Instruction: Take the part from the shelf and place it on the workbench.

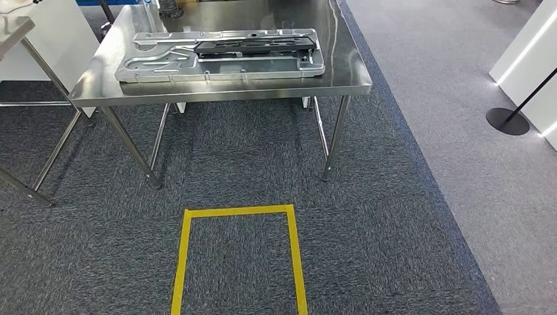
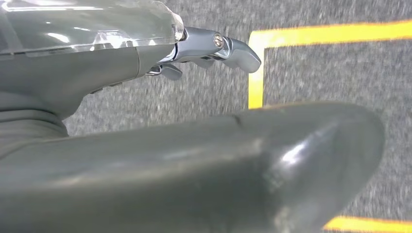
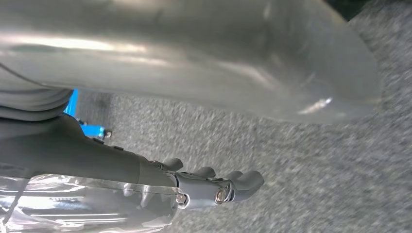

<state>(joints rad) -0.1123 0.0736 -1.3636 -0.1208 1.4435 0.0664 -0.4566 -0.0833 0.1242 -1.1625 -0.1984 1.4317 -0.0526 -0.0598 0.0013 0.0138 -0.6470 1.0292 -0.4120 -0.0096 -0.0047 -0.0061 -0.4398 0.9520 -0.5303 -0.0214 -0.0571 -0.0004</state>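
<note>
Part (image 1: 220,55) lies flat on workbench (image 1: 341,52) — left hand (image 2: 204,48) and right hand (image 3: 214,187) released, over carpet.

A stainless steel workbench (image 1: 223,84) stands on grey carpet (image 1: 381,223). Directly on its top lies a long, flat silver metal part (image 1: 164,62), running nine to three o'clock, with a darker grey piece (image 1: 253,44) resting across its upper side — toward twelve. On the carpet at six o'clock, yellow tape (image 1: 239,210) marks a rectangle — its near end out of frame.
</note>
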